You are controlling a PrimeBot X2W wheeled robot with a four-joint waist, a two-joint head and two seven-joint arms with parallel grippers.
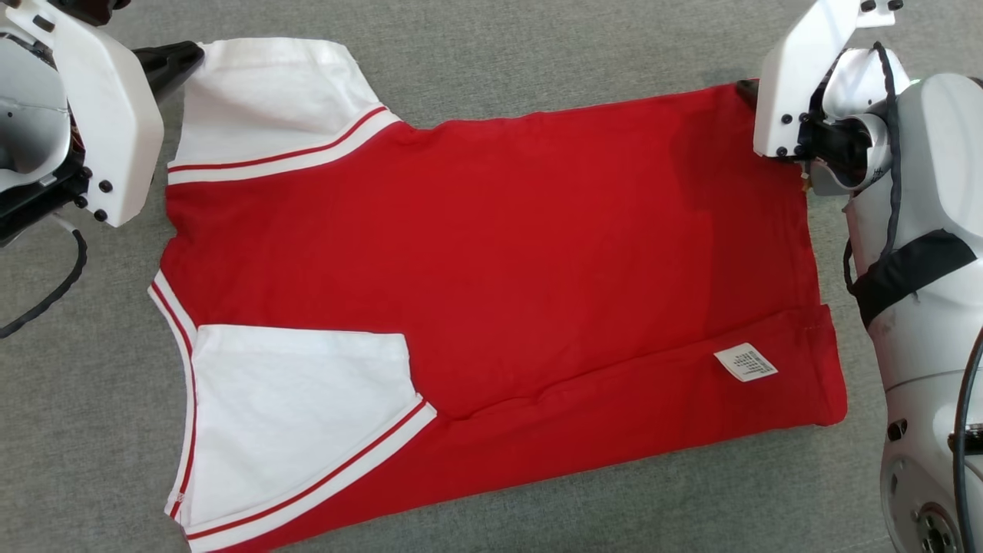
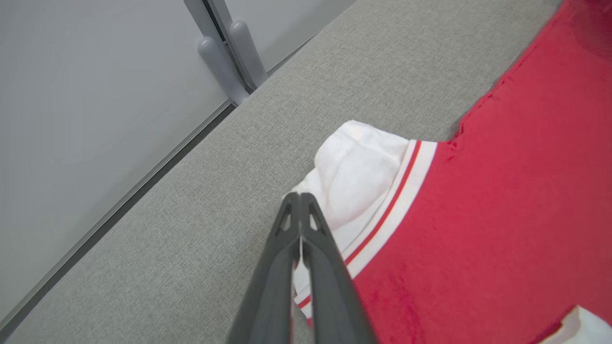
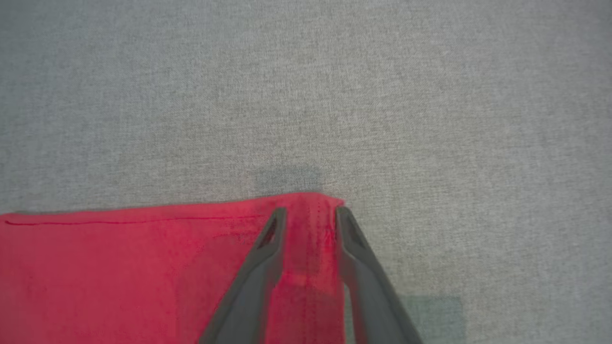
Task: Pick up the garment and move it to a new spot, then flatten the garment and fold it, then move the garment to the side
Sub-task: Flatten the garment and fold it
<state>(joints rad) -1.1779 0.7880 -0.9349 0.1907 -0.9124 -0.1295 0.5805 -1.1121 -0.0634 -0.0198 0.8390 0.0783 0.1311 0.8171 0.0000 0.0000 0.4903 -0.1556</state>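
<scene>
At the garment's (image 1: 499, 269) far edge, left pincer (image 2: 300, 200) clamps the white sleeve (image 2: 354, 177), right pincer (image 3: 311, 215) gapes astride the hem (image 3: 308, 258).

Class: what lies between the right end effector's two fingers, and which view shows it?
The hemmed corner of the red shirt lies between the parted fingers of the right end effector; the right wrist view shows it.

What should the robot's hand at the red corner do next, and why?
Probably close. The right gripper has its fingers apart on either side of the hem corner of the red shirt, not yet pinching it, while the left gripper is shut on the white sleeve. With both ends held, the shirt could likely be lifted for the fold.
</scene>
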